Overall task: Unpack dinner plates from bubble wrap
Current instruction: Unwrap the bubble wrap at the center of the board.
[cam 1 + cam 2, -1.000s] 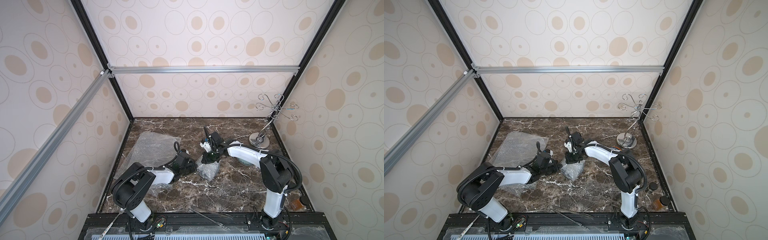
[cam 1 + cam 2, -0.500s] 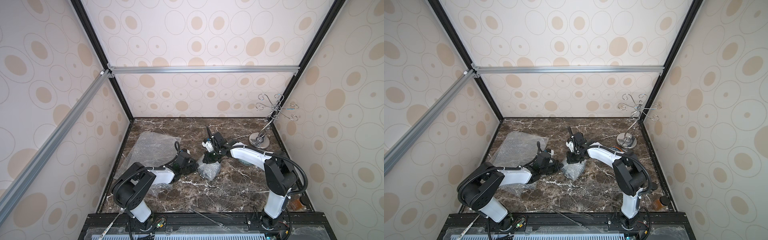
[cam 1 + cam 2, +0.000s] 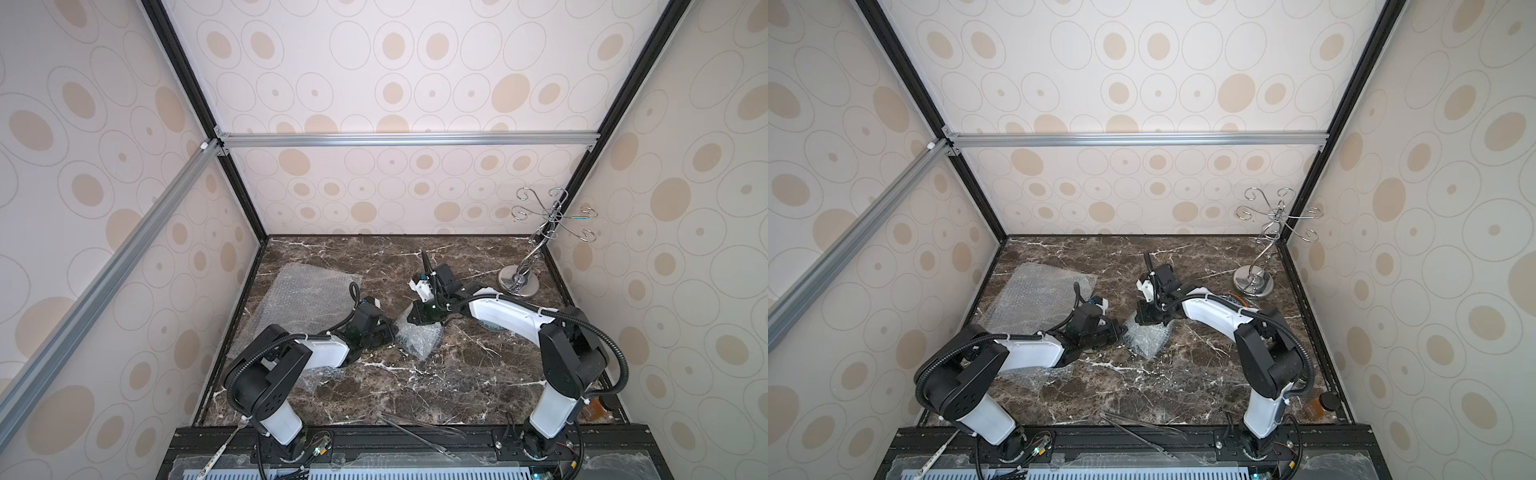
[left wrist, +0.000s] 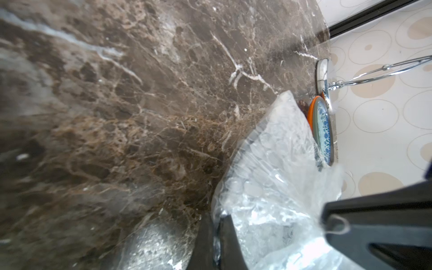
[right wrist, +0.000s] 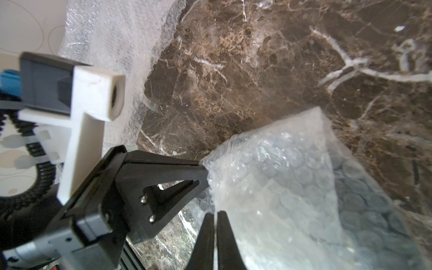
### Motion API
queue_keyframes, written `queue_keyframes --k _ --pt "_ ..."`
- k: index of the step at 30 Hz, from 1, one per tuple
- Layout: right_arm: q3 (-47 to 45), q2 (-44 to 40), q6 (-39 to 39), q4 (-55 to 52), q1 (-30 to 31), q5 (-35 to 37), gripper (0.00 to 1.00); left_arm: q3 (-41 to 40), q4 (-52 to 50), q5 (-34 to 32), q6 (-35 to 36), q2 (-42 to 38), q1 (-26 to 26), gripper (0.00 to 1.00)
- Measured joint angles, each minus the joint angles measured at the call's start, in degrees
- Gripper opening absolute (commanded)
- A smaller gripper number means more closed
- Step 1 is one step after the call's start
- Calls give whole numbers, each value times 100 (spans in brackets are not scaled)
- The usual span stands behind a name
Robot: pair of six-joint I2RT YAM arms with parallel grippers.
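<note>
1. Left wrist view: the left hand [image 4: 216,243] has its two dark fingers pressed almost together. A thin fold of clear film sits between them, so it is gripping the bubble wrap bundle [image 4: 268,175]. The bundle lies crumpled on the brown marble bench [image 4: 117,105].
2. Beyond the bundle in that view, a pale plate [image 4: 323,131] with a blue speckled pattern lies on top of an orange plate [image 4: 310,112]. Only the orange rim shows, and the bundle covers part of both. They sit just beside the shiny base of the wire stand [image 4: 323,74].
3. Right wrist view: the right hand [image 5: 215,243] is closed to a hairline gap at the bundle's edge. I cannot tell whether any film is caught between its fingers. The left hand's tip pinches a corner of the bundle nearby.
4. Something dark grey shows through the bubbles here. It is too blurred to tell whether it is a plate.
5. In both top views the two hands meet at the bundle near the middle of the bench. Their fingertips are hidden by their own bodies, and the right forearm hides almost all of both plates.
6. A flat bubble wrap sheet [image 3: 307,295] lies spread out on the left arm's side, apart from the bundle. Another sheet [image 3: 322,374] is partly hidden under the left arm.
</note>
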Motion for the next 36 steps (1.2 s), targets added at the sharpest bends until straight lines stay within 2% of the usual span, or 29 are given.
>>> queue_keyframes --k 6,11,13,16,18,36 --pt "2 -494 15 284 -39 -94 8 -83 -179 -122 11 105 31 0" --pt "2 -540 -4 232 -44 -33 12 -83 -181 -131 13 101 33 0" --pt "13 -540 -48 116 -44 44 18 -83 -188 -136 11 92 33 0" --pt "177 -496 -245 -271 20 249 36 -83 -212 -142 11 68 33 0" --pt "380 -387 -387 -516 114 389 42 -81 -247 -153 11 50 33 0" --pt "953 979 -973 -1360 918 1360 42 -15 -457 -170 13 9 33 0"
